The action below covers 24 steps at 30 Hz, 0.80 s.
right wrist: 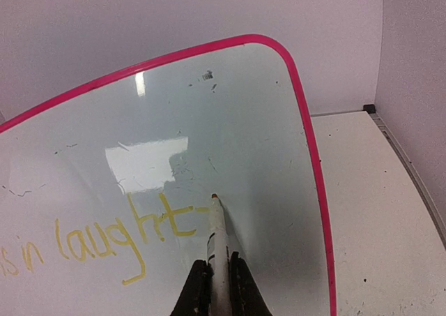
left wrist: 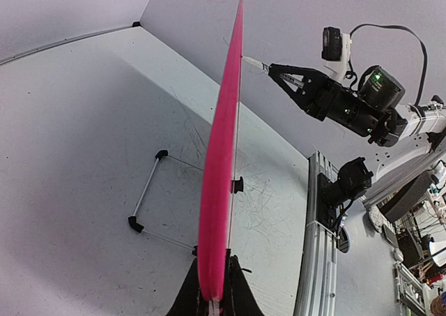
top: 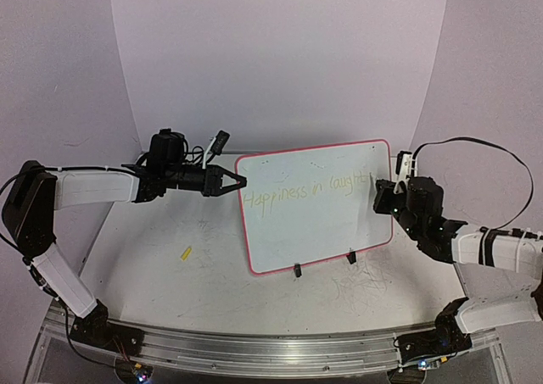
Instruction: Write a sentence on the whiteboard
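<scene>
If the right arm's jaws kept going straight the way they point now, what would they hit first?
The whiteboard. The right arm's jaws hold a marker whose tip looks on or just off its white face, right after the yellow writing, so the marker would press in first.

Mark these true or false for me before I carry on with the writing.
1. The left gripper is shut on the left edge of the whiteboard. True.
2. The right gripper is empty. False: it is shut on a marker, whose tip is at the board.
3. The sentence is written in yellow. True.
4. The whiteboard lies flat. False: it stands upright.
5. The last word is finished. False: it reads "laught", with the marker tip just past the t.
</scene>
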{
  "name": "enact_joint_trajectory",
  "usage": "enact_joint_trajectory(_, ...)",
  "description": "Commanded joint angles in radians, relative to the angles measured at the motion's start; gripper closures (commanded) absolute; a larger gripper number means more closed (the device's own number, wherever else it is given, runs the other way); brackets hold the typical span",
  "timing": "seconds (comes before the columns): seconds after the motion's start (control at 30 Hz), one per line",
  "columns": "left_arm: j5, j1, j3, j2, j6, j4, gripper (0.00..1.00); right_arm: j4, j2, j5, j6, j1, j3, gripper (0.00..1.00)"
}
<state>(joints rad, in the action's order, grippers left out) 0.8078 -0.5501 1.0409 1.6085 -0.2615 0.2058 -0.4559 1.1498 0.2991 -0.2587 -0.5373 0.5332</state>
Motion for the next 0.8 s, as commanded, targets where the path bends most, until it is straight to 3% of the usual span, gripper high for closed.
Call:
enact_joint_trajectory(0.0, -0.029, -0.021, 0.024, -0.021, 0.052, -0.057, 1.00, -0.049, 0.015, -0.005, 0.023, 0.004, 0.048, 1.00)
enact_joint_trajectory(0.4, -0.030, -0.021, 0.024, -0.022, 0.054, -0.057, 1.00, 0.014, -0.021, -0.071, -0.026, 0.004, -0.007, 1.00)
enact_joint_trajectory(0.77, -0.031, -0.021, 0.024, -0.022, 0.053, -0.057, 1.00, 0.068, -0.048, -0.040, -0.039, 0.004, -0.035, 1.00)
